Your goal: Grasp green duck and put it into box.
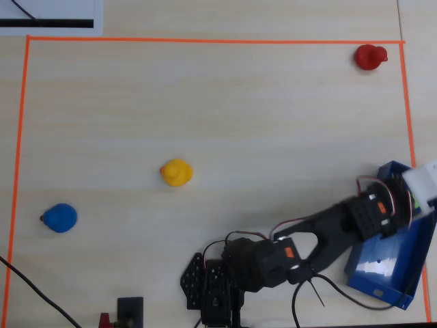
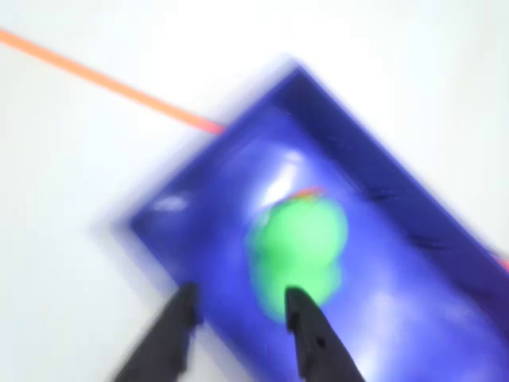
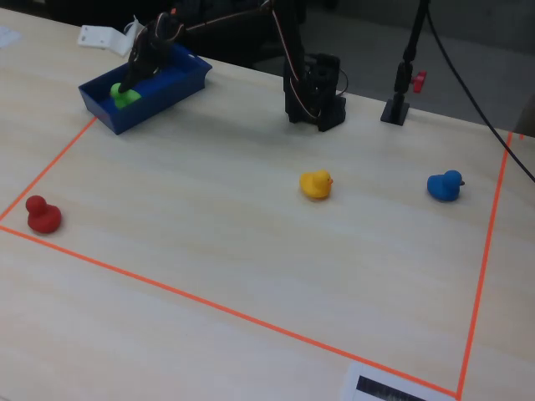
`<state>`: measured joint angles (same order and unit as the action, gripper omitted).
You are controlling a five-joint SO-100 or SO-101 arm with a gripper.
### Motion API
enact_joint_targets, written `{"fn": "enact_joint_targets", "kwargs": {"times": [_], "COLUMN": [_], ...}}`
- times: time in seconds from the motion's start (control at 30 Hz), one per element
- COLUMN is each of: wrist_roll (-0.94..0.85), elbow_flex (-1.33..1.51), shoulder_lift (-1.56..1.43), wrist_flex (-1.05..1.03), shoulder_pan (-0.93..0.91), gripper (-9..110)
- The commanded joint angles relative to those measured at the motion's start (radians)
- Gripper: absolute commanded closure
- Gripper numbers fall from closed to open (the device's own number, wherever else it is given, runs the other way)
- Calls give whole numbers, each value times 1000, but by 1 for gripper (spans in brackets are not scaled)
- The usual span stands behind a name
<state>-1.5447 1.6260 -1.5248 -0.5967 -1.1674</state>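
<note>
The green duck (image 2: 300, 236) lies inside the blue box (image 2: 382, 159), on its floor. In the blurred wrist view my gripper (image 2: 238, 298) is open above the box. Its two dark fingers are spread and the duck sits just beyond the right fingertip, not held between them. In the fixed view the gripper (image 3: 132, 82) hangs over the box (image 3: 163, 102) at the far left, right above the duck (image 3: 125, 97). In the overhead view the arm and gripper (image 1: 403, 205) cover the duck over the box (image 1: 382, 277) at the lower right.
A yellow duck (image 1: 176, 172) stands mid-table, a blue duck (image 1: 60, 218) at the left and a red duck (image 1: 370, 57) in the top right corner. Orange tape (image 1: 205, 40) frames the work area. The arm's base (image 1: 218, 283) stands at the bottom edge.
</note>
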Motion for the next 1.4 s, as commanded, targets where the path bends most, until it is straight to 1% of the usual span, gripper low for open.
{"fn": "enact_joint_targets", "kwargs": {"times": [0.0, 0.07, 0.17, 0.23, 0.3, 0.33, 0.47, 0.6, 0.67, 1.13, 1.37], "wrist_roll": [101, 117, 106, 87, 55, 52, 41, 31, 31, 25, 25], "elbow_flex": [-8, 118, 380, 612, 844, 933, 1178, 1307, 1347, 1479, 1485], "shoulder_lift": [-364, -537, -776, -963, -1144, -1224, -1470, -1603, -1634, -1786, -1786], "wrist_flex": [-258, -293, -268, -204, -156, -169, -293, -463, -512, -690, -739], "shoulder_pan": [449, 698, 989, 1115, 1189, 1209, 1232, 1213, 1200, 1181, 1198], "gripper": [101, 101, 101, 101, 101, 101, 101, 101, 101, 101, 101]}}
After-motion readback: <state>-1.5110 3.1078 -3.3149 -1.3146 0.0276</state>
